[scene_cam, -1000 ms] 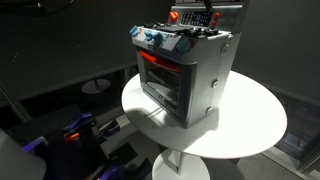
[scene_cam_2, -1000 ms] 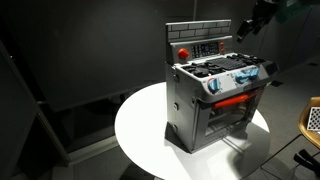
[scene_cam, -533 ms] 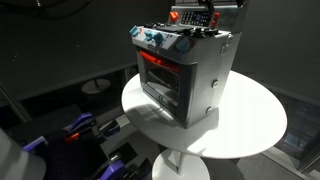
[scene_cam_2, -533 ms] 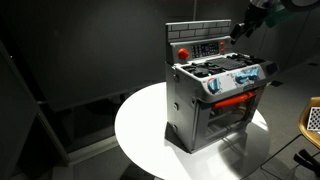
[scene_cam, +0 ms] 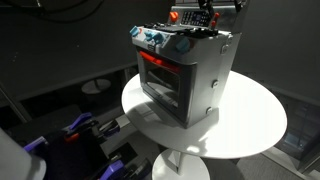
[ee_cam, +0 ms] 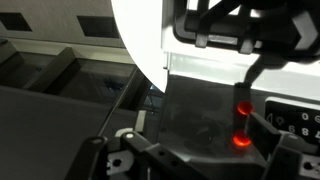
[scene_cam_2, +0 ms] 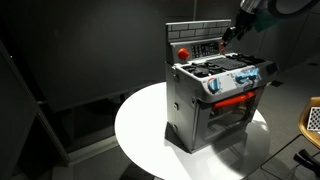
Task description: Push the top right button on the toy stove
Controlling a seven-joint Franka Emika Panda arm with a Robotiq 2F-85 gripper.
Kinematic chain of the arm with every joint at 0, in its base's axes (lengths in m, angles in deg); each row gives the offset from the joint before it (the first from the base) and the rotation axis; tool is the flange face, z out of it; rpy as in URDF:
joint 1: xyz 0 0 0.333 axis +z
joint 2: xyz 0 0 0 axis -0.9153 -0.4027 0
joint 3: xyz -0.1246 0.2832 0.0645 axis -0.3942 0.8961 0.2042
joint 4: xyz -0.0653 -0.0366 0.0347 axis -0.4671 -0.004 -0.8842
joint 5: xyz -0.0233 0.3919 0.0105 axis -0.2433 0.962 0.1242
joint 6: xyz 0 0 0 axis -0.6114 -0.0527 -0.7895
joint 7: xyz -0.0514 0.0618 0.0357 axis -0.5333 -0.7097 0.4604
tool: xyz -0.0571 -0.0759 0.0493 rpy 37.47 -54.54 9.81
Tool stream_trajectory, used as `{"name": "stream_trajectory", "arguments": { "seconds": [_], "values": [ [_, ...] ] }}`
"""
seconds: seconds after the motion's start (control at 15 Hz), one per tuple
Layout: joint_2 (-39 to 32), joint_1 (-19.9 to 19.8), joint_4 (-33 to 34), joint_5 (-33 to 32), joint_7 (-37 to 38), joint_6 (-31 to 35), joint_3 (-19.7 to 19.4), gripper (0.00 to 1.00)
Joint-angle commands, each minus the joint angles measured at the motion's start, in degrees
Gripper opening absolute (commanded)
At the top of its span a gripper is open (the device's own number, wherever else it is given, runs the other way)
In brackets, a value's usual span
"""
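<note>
The toy stove (scene_cam: 185,75) is a boxy silver-grey oven with a red door handle and blue-and-red knobs. It stands on a round white table (scene_cam: 250,125) and shows in both exterior views (scene_cam_2: 215,100). Its raised grey back control panel (scene_cam_2: 205,47) carries a row of buttons. My gripper (scene_cam_2: 233,31) hangs at the panel's upper right corner, close to or touching it, and it also shows above the stove in an exterior view (scene_cam: 205,10). The wrist view is dark: two red glowing spots (ee_cam: 242,108) and my jaws (ee_cam: 255,168), which look open and empty.
The table's white top (scene_cam_2: 140,125) spreads round the stove on a single pedestal. Dark floor and dark walls surround it. Blue-and-black gear (scene_cam: 80,128) lies on the floor beside the table. A pale object (scene_cam_2: 313,118) stands at the frame's edge.
My gripper has moved down and in toward the upper right corner of the back panel. The stove has not moved.
</note>
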State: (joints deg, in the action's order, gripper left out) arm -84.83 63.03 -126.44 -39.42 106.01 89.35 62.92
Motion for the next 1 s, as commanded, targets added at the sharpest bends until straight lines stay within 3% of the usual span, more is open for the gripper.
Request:
{"name": "stream_trajectory", "arguments": {
  "seconds": [0.0,0.47,0.67,0.93],
  "values": [
    [-2.5,1.5,3.3,0.7,-0.4,0.8,-1.6,1.0],
    [-2.3,2.3,3.3,1.7,-1.2,-0.1,-2.3,1.0],
    [-0.1,2.5,1.3,4.6,-3.0,-1.8,-1.8,1.0],
    [3.3,2.5,-1.4,13.4,-9.1,-4.4,-0.3,1.0]
  ]
}}
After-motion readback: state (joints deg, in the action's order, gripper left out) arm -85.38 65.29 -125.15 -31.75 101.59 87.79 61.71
